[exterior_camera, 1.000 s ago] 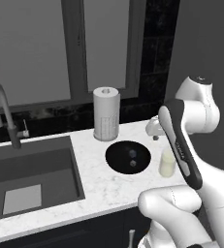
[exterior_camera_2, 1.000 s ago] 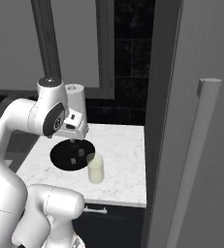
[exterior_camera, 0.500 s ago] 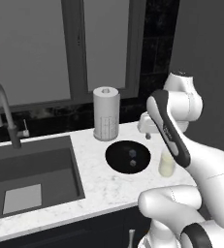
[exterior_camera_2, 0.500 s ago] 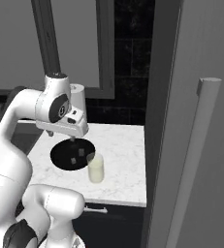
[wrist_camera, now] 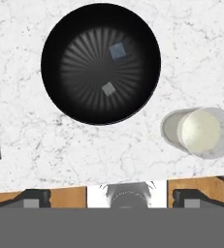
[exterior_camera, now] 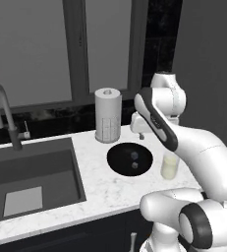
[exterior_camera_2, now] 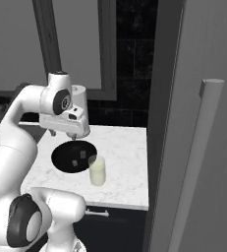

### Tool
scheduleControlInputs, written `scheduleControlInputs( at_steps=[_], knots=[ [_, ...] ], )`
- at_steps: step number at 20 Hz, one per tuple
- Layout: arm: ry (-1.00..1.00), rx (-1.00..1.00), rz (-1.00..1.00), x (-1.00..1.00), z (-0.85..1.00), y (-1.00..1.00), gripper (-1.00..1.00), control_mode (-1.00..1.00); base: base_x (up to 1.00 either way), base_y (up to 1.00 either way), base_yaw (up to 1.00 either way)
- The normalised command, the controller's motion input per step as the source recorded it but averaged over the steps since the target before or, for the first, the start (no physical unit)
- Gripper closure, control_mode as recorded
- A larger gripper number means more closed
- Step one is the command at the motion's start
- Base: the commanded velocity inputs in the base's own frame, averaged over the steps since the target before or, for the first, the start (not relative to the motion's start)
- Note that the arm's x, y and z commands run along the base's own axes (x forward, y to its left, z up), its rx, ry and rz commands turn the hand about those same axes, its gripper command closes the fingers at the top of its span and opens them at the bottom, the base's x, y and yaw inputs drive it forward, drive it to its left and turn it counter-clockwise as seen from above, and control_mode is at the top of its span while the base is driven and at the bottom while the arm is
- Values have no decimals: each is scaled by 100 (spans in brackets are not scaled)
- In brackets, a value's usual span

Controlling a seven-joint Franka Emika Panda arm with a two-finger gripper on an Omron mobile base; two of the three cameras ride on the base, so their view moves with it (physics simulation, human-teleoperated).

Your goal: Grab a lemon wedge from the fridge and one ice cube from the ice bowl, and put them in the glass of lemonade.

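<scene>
Countertop (exterior_camera: 100, 184), white marble: ice bowl (exterior_camera: 129, 158) holding two ice cubes (wrist_camera: 117, 51), apart from each other. Glass of lemonade (exterior_camera: 169, 166) just beside the bowl. Paper towel roll (exterior_camera: 107, 114) upright behind it; sink (exterior_camera: 31, 172) and faucet (exterior_camera: 4, 113) alongside. Gripper (exterior_camera_2: 66, 134) above the bowl's rear edge, jaws wide, holding nothing. Fridge (exterior_camera_2: 193, 147) with bar handle (exterior_camera_2: 196, 167) beside the counter.

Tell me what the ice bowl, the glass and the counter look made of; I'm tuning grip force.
Ice bowl: black, glossy, likely glazed ceramic or plastic; faint radial sheen inside. Glass of lemonade: clear glass or plastic; pale liquid shows through the wall. Counter: polished white marble look, with grey veining.
</scene>
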Motion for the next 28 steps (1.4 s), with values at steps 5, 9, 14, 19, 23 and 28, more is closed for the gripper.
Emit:
scheduleControlInputs(
  at_steps=[5, 9, 14, 19, 23, 28],
  knots=[
    [-2, -5, 8, 13, -19, 3, -100, -100, 0, 0, 0],
    [0, -3, 1, 10, -28, 2, -100, -100, 0, 0, 0],
    [3, 1, 0, 36, -35, 4, -100, -100, 0, 0, 0],
    [6, 3, 0, 34, -39, 23, -100, -100, 0, 0, 0],
    [12, 0, 0, 42, -72, 21, -100, -100, 0, 0, 0],
    [16, 0, 0, 36, -68, 11, -100, -100, 0, 0, 0]
  ],
)
